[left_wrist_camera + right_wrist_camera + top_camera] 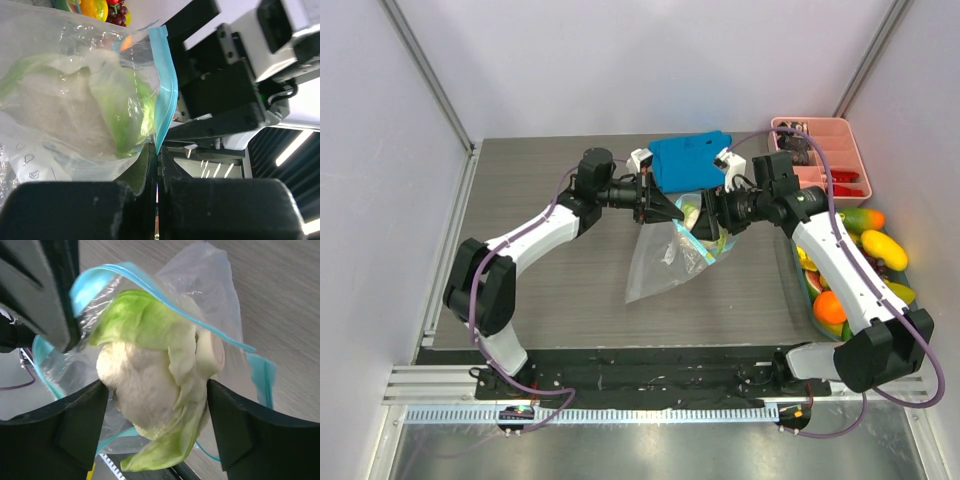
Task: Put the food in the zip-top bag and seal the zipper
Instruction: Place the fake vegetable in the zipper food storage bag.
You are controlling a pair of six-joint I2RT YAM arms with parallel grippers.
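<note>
Grey wood-grain table (550,270) between pale walls, with both arms meeting over its middle. The zip-top bag (665,265) is held there, just in front of a blue folded cloth (690,162). Its clear, crinkled film spreads down toward the near edge, and whether its bottom rests on the table I cannot tell.

The left gripper (157,155) has its two fingers pressed flat together on the zipper (165,95). This light-blue strip runs up from the pinch as a smooth band along the bag's rim. In the left wrist view the film beside it is glossy and wrinkled, with white and green showing blurred through it.

The right gripper (156,390) is spread fairly wide and holds a cauliflower (145,370), one finger against each side of it. The toy has a bumpy cream-white head wrapped in bright yellow-green leaves, one leaf drooping below the fingers. It sits in the bag's open mouth: the blue rim loops over its top and down both sides, and clear film lies behind it. How deep it is in the bag I cannot tell.

From above, the two grippers are close together, nearly tip to tip, with the bag's mouth between them.

More of the food (850,275) lies heaped at the table's right edge, well apart from the bag: an orange, yellow pieces, some green and red. A pink tray (850,150) stands in the far right corner
</note>
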